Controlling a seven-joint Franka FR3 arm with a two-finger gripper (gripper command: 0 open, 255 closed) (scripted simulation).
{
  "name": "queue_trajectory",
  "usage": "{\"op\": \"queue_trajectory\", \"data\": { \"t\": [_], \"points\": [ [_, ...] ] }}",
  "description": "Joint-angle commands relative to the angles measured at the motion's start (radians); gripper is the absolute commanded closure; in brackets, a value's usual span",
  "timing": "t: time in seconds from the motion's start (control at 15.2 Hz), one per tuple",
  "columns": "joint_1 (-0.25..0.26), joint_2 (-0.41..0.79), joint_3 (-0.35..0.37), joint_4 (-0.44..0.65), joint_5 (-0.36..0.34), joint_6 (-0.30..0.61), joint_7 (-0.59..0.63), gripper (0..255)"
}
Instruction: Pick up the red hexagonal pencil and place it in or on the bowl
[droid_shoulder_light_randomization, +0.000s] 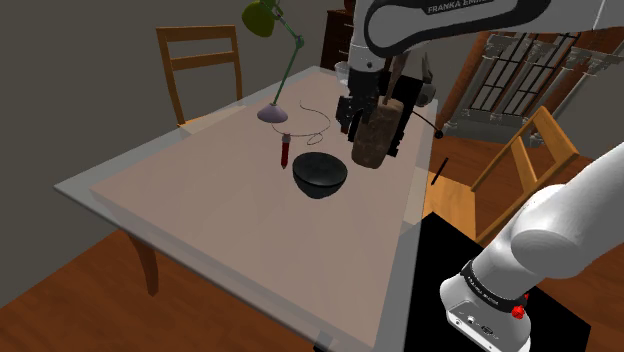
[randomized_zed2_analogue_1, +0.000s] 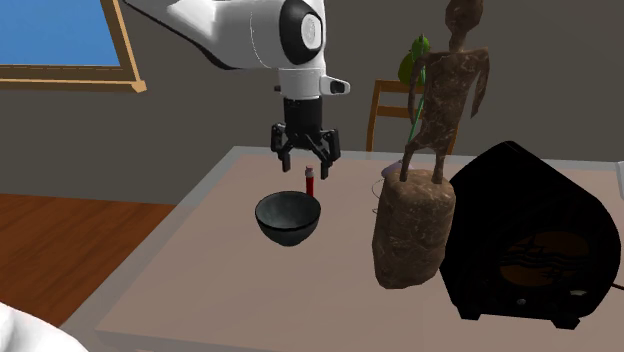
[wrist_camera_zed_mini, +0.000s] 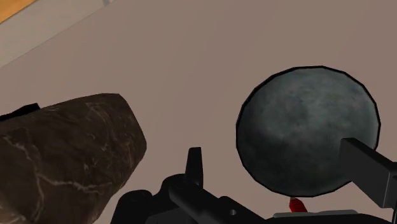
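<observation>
- Pencil (droid_shoulder_light_randomization: 283, 150): red, thin, on the table (droid_shoulder_light_randomization: 200, 210) just beside the bowl (droid_shoulder_light_randomization: 320, 175), on the bowl's side facing the lamp (droid_shoulder_light_randomization: 272, 115), nearer the table edge with the lamp than the edge by the robot's stand.
- Can't tell for sure if it lies flat or leans. It looks like a short upright stroke in both outside views.
- Handling, my guess: light and stiff, won't bend or crush. The flat hexagonal sides should stop it rolling and give the pads something to seat on. It is narrow and hard, so it could pivot or slip if pinched near one end.
- Best hold, my guess: mid-shaft, jaws across the short width and closing on two opposite flats. Keep off the tip and clear of the bowl's rim.
- Gripper (randomized_zed2_analogue_1: 307, 165): pointing down, above the table, not yet over the pencil but off to the statue side of it.
- Jaws spread wide, much wider than the pencil needs. Nothing is between them and nothing touches them.
- Wrist view: fingers (wrist_camera_zed_mini: 194, 162) apart, with the bowl below and a red bit of pencil past its rim.
- Brown statue (randomized_zed2_analogue_1: 415, 230) stands close beside the bowl, so watch the arm's clearance on the way down.
</observation>
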Motion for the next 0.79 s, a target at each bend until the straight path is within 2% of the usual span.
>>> {"op": "queue_trajectory", "data": {
  "t": [0.0,0.73],
  "points": [
    [0.005,0.071,0.008,0.051,-0.002,0.028,0.004,0],
    [0.051,0.466,0.043,0.414,-0.042,0.104,0.033,0]
  ]
}}
